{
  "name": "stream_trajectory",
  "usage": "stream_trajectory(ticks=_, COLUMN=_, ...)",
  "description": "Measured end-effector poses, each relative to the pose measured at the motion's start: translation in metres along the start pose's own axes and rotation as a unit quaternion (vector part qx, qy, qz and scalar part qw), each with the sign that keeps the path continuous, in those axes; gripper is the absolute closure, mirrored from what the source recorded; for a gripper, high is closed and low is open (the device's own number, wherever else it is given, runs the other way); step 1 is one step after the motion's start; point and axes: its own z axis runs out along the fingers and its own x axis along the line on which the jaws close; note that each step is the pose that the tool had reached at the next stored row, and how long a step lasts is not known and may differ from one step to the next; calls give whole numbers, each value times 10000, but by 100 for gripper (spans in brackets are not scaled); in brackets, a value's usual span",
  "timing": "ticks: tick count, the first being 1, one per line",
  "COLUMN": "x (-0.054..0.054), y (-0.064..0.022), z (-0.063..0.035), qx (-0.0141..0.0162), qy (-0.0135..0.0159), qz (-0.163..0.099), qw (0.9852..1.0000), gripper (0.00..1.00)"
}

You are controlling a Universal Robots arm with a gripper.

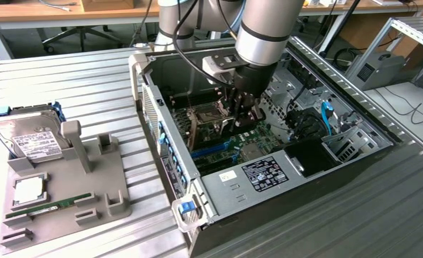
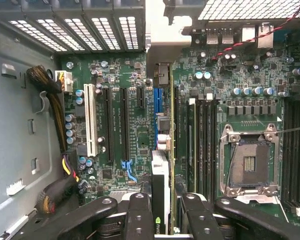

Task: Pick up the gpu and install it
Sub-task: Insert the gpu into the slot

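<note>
While upright, gpu [image 2: 160,175] inside computer case [image 1: 229,188]
</note>
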Motion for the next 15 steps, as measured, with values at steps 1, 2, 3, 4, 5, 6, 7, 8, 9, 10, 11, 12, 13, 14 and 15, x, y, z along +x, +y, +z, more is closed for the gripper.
stream_trajectory(ticks=1, x=3, y=5, z=0, qx=0, qy=-1, qz=0, qw=10000, gripper=73)
stream_trajectory(ticks=2, x=9, y=14, z=1, qx=0, qy=-1, qz=0, qw=10000, gripper=73)
stream_trajectory(ticks=3, x=11, y=17, z=1, qx=0, qy=-1, qz=0, qw=10000, gripper=73)
stream_trajectory(ticks=4, x=11, y=18, z=1, qx=0, qy=-1, qz=-1, qw=10000, gripper=73)
stream_trajectory(ticks=5, x=12, y=19, z=1, qx=0, qy=-1, qz=0, qw=10000, gripper=73)
stream_trajectory(ticks=6, x=12, y=19, z=1, qx=0, qy=-1, qz=0, qw=10000, gripper=73)
stream_trajectory(ticks=7, x=12, y=21, z=1, qx=0, qy=-1, qz=0, qw=10000, gripper=73)
stream_trajectory(ticks=8, x=12, y=23, z=1, qx=0, qy=-1, qz=0, qw=10000, gripper=73)
stream_trajectory(ticks=9, x=12, y=26, z=1, qx=0, qy=-1, qz=0, qw=10000, gripper=73)
stream_trajectory(ticks=10, x=12, y=29, z=1, qx=0, qy=-1, qz=0, qw=10000, gripper=73)
stream_trajectory(ticks=11, x=12, y=36, z=1, qx=0, qy=-1, qz=0, qw=10000, gripper=73)
stream_trajectory(ticks=12, x=12, y=43, z=0, qx=0, qy=0, qz=0, qw=10000, gripper=73)
stream_trajectory(ticks=13, x=12, y=49, z=0, qx=0, qy=-1, qz=0, qw=10000, gripper=73)
stream_trajectory(ticks=14, x=13, y=54, z=0, qx=0, qy=-1, qz=0, qw=10000, gripper=73)
stream_trajectory(ticks=15, x=13, y=59, z=0, qx=0, qy=-1, qz=0, qw=10000, gripper=73)
